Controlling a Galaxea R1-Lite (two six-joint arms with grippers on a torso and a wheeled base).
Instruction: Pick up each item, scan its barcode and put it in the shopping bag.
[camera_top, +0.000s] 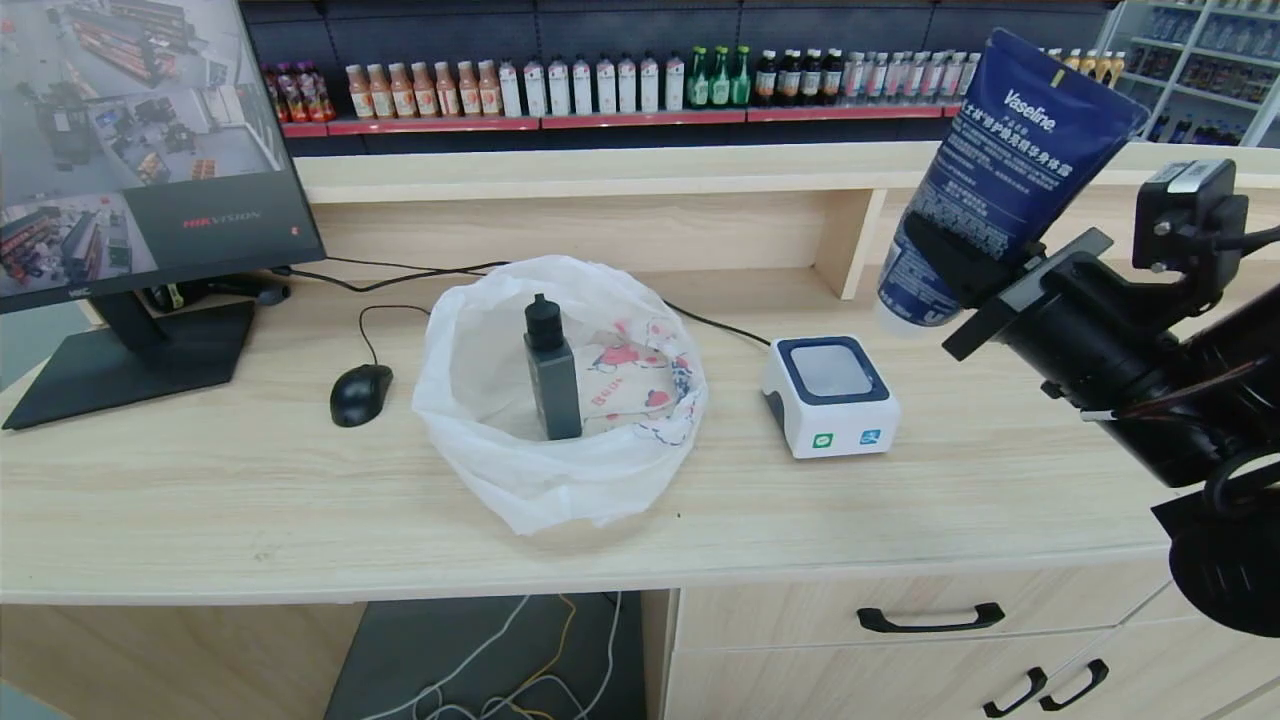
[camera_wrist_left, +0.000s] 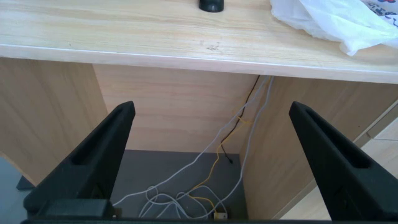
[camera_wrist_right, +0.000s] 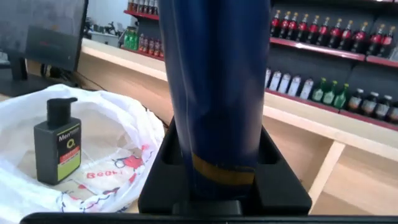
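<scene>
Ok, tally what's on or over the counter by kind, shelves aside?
Shop items: 2, bottle in bag, tube in right gripper
Bag: 1
Scanner: 1
Monitor: 1
Mouse: 1
Total: 6

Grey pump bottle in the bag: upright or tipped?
Upright. The bottle stands on its base inside the bag, pump on top.

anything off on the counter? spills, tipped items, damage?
Nothing stands out. The dark pump bottle stands upright in the shopping bag, the scanner sits flat on the counter, and the right end effector holds the blue tube, tilted.
</scene>
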